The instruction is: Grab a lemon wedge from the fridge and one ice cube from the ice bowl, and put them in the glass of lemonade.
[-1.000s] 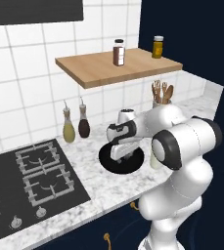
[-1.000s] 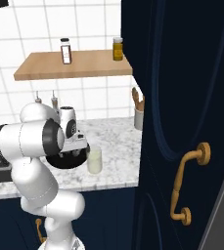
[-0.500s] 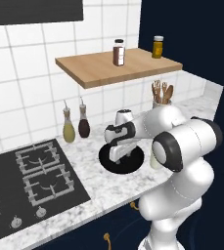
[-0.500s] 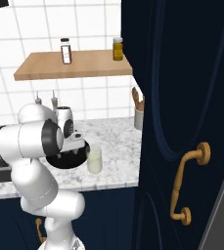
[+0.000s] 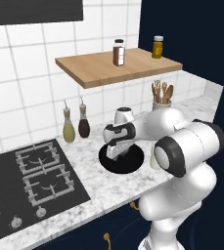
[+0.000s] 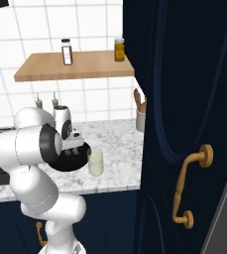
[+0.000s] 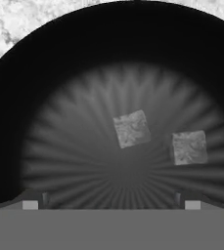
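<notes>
Over the ice bowl (image 7: 15, 97), your gripper (image 7: 111, 204) hangs with jaws spread, holding nothing.
Two ice cubes (image 7: 131, 128) lie close together; descend off-centre and you may nudge both or pinch neither.

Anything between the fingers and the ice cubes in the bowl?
No. In the hand view, bare bowl floor lies between the fingers and the two ice cubes in the ice bowl.

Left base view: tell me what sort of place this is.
A home kitchen, rendered. A black gas stove is set into a marble counter against white wall tiles. Oil bottles stand by the wall, and spice jars sit on a wooden shelf.
</notes>
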### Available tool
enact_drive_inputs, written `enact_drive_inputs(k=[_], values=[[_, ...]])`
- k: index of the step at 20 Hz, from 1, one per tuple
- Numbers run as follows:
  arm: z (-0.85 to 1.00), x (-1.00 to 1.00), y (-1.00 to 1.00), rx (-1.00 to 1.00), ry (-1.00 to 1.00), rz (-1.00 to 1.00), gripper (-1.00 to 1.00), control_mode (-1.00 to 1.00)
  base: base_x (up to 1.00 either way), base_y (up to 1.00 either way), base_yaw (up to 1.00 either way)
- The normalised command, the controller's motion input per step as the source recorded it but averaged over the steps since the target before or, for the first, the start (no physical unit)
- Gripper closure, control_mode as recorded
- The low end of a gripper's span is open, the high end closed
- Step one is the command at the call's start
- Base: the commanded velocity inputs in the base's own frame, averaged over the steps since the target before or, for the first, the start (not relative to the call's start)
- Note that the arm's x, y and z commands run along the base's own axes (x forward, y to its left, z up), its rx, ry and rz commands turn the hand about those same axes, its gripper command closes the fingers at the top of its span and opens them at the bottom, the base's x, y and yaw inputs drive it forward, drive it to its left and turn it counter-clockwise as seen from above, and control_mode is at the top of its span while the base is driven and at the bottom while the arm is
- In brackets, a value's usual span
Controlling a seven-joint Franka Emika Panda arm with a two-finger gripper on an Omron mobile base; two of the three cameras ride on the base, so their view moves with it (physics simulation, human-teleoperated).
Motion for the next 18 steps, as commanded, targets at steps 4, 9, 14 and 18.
enact_drive_inputs(k=[4,9,14,18], values=[[0.0,0.0,0.24,0.04,-0.03,-0.25,-1.0,-1.0,0.0,0.0,0.0],[-0.08,0.0,0.04,0.04,0.0,-0.22,-1.0,-1.0,0.0,0.0,0.0],[-0.23,0.0,0.0,0.0,0.0,-0.08,-1.0,-1.0,0.0,0.0,0.0],[0.0,0.23,0.0,0.0,-0.06,-0.07,-1.0,-1.0,0.0,0.0,0.0]])
